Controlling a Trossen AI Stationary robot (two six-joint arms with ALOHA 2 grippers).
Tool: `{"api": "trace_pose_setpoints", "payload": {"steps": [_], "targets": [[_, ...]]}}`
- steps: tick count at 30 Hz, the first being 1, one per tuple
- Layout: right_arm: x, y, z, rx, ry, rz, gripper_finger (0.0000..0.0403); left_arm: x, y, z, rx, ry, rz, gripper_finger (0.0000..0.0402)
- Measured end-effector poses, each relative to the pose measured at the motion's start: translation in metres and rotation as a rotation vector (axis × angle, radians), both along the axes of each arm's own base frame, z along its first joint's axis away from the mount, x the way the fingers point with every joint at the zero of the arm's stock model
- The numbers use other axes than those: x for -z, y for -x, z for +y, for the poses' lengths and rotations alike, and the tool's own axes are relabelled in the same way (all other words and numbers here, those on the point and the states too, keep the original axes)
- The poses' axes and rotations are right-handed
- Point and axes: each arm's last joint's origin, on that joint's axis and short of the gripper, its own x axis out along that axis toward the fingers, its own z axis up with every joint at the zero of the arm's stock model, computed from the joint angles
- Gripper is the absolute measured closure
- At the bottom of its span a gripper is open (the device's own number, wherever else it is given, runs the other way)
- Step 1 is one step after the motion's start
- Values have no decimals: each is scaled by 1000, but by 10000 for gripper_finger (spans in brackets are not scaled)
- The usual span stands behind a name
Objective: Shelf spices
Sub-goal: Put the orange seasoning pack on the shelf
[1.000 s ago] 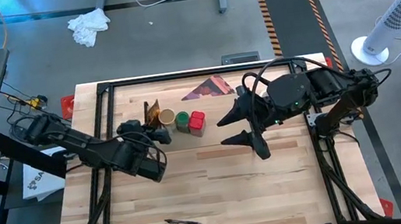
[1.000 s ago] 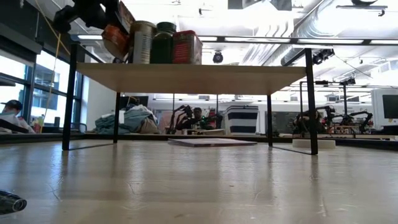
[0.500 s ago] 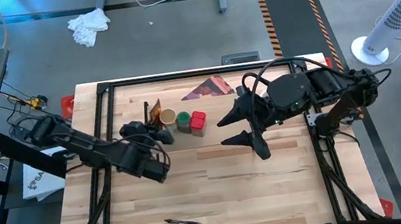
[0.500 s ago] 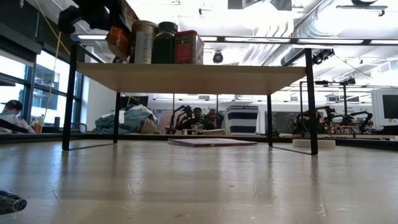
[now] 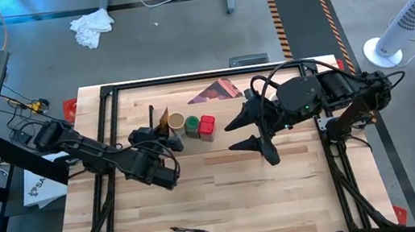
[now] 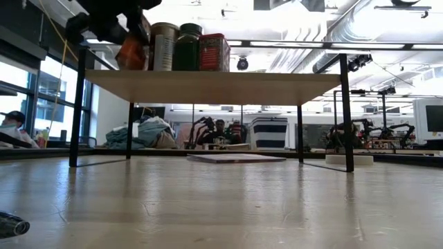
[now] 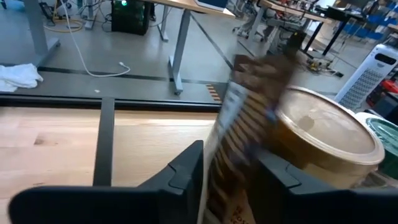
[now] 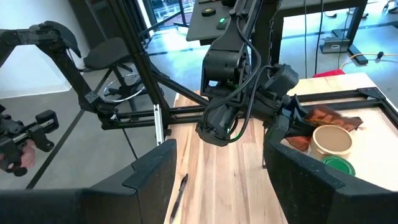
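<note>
The shelf (image 6: 214,77) carries a row of spices on its wood top. From left to right these are the brown-orange packet (image 5: 162,121), the tan-topped jar (image 5: 176,123), the green-lidded jar (image 5: 191,124) and the red tin (image 5: 206,126). The jars and the tin stand on their bases. My left gripper (image 5: 163,135) is at the row's left end, opening around the packet (image 6: 131,48). My right gripper (image 5: 250,138) hangs open to the right of the red tin and touches nothing. My left gripper is letting go of the brown-orange packet (image 7: 239,137) between its two fingers (image 7: 186,168), one on each flat face. The fingers come about level from the table's near-left side. The packet stands nearly upright on edge, close beside the tan jar (image 7: 323,137), its lower end (image 6: 130,63) at the shelf top.
A dark reddish printed card (image 5: 216,90) lies on the table toward the far edge, and shows under the shelf (image 6: 235,158) in the low view. A dark pen-like thing (image 5: 189,230) lies near the table's near edge. Bare wood lies between it and the arms.
My left gripper has moved a little to the right, toward the tan jar, with the packet still between its opening fingers. The packet has tipped more upright and closed up against the jar. The two jars and the tin have slid slightly right along the shelf top.
</note>
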Motion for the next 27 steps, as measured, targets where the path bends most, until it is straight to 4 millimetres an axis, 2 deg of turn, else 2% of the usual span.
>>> {"api": "trace_pose_setpoints", "payload": {"steps": [14,27], "targets": [[0,0,0,-3,-1,1,165,-2,0,-3,17,7,-15,267],[0,0,0,-3,-1,1,165,-34,24,6,42,-44,-89,263]]}}
